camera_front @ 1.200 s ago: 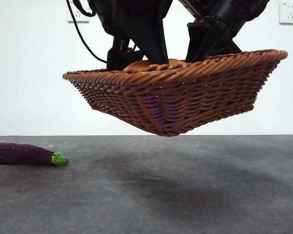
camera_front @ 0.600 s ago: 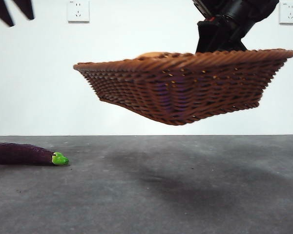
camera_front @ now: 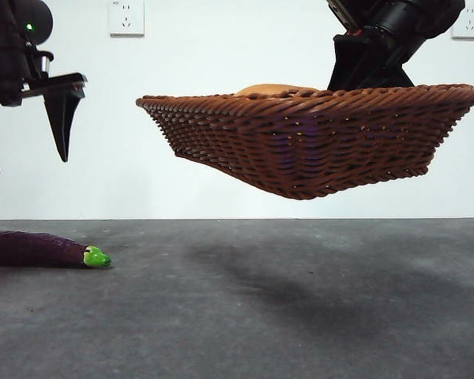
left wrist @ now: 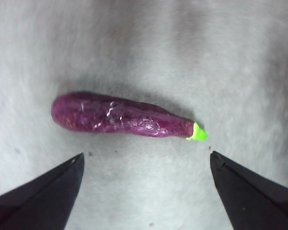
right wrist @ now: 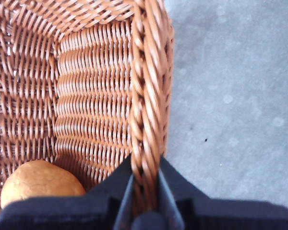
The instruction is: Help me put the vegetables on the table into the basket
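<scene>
Dark grey speckled table (camera_front: 300,316), white wall with outlets, no legible writing. Eggplant (left wrist: 122,115) lying on table directly below left gripper (left wrist: 146,160), jaws apart. Right gripper (right wrist: 145,191) clamped on rim of raised wicker basket (camera_front: 316,142), potato (right wrist: 38,182) inside.

Low front camera looks level across the table (camera_front: 300,316); wrist cameras look steeply down (both close).

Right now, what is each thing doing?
Basket: held up in the air, tilted, above the table.
Potato: inside the basket.
Eggplant: lying on the table.
Left gripper: open, above the eggplant.
Right gripper: shut on the basket's rim.
</scene>
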Action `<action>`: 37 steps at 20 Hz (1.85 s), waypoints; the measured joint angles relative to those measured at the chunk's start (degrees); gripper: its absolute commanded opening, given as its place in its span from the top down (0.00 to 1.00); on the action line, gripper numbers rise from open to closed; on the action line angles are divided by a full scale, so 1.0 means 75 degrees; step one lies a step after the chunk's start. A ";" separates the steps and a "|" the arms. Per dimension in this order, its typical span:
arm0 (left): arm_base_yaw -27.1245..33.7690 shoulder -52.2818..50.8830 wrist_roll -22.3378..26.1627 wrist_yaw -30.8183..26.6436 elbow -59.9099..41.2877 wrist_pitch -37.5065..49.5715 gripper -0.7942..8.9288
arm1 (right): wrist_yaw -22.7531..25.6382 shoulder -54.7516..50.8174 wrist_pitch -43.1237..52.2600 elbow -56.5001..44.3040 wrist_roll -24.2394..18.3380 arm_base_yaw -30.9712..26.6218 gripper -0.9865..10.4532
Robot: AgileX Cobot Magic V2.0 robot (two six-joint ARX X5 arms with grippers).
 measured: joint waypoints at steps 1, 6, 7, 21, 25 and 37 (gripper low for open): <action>-0.0067 0.0015 -0.0399 -0.0178 0.0000 0.0000 0.47 | 0.0000 0.0000 0.0003 0.0000 -0.0035 0.0000 0.92; -0.0248 0.0306 -0.1571 -0.0982 0.0000 0.0044 0.47 | -0.0009 0.0000 0.0277 0.0000 -0.0114 0.0000 0.92; -0.0262 0.0449 -0.1725 -0.0985 0.0000 0.0073 0.47 | -0.0020 0.0000 0.0306 0.0000 -0.0131 0.0000 0.92; -0.0414 0.1594 -0.2361 -0.1055 0.0032 0.0533 0.47 | -0.0274 0.0000 0.0393 0.0000 -0.0303 0.0000 0.92; -0.0408 0.1580 -0.2328 -0.0927 0.0047 0.0539 0.47 | -0.0274 0.0000 0.0481 0.0000 -0.0376 0.0000 0.92; -0.0420 0.0184 -0.2273 -0.1215 0.0041 -0.0466 0.47 | -0.0472 0.0000 0.0586 0.0000 -0.0388 0.0000 0.92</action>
